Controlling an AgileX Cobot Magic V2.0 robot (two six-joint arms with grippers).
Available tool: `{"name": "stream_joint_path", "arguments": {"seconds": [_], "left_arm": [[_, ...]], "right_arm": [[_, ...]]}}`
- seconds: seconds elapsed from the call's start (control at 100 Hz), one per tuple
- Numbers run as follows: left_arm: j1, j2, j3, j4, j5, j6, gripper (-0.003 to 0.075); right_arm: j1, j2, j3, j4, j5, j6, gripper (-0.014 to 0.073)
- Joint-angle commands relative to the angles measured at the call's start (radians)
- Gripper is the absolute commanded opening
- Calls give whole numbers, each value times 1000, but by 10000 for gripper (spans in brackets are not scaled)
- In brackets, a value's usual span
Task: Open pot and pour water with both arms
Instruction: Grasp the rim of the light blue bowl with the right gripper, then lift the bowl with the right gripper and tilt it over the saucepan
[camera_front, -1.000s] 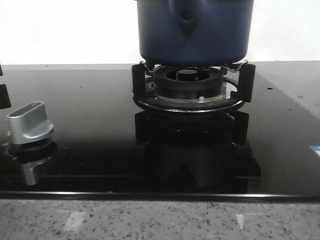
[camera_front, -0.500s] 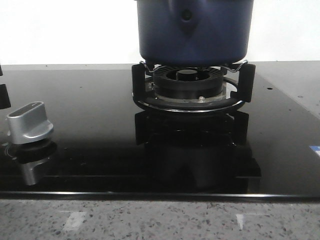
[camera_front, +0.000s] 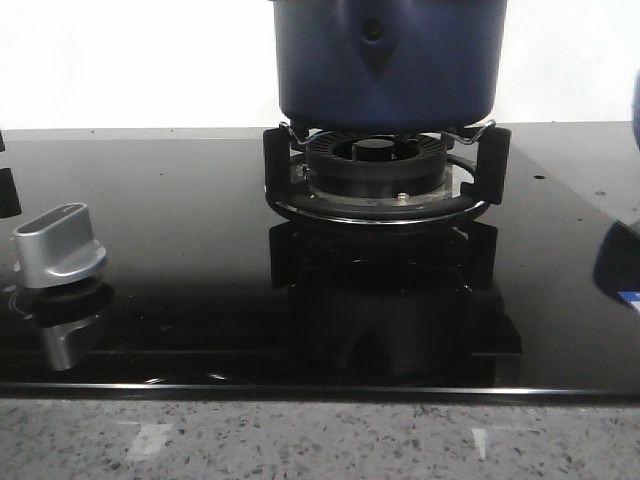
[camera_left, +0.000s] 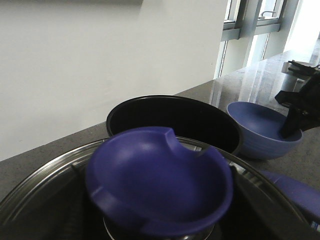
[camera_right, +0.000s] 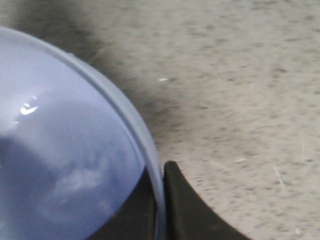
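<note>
Front view showed the pot (camera_front: 390, 62) on the burner ring (camera_front: 380, 178) toward the tabletop's (camera_front: 180, 190) far edge. Left wrist view: the left hand's state could not be told; lid knob (camera_left: 157, 182) close below, open pot (camera_left: 175, 120) beyond, bowl (camera_left: 264, 129) beside it. Right wrist view: right hand (camera_right: 159, 200) pinched the bowl's (camera_right: 65, 165) rim over speckled stone.

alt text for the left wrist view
A blue lid knob on a glass lid fills the foreground, close to the camera. Behind it the open dark pot stands uncovered, beside a blue bowl gripped at its rim by the right gripper.
</note>
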Motion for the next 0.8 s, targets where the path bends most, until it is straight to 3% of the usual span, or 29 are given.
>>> {"name": "stream_joint_path", "arguments": {"seconds": [0.0,0.29,0.79], "left_arm": [[-8,-13,-32,-110,38,-2,284],[-8,-7,-32,-110,47,-2,284],[-8,-7,-34,-131,73,-2,284]], "right_arm": [[37,-56,-42,33,-63,-10,-67],[115,-86,-151,33,-18,-63,-67],[241,-8,-644,34,231,-111,-53]]}}
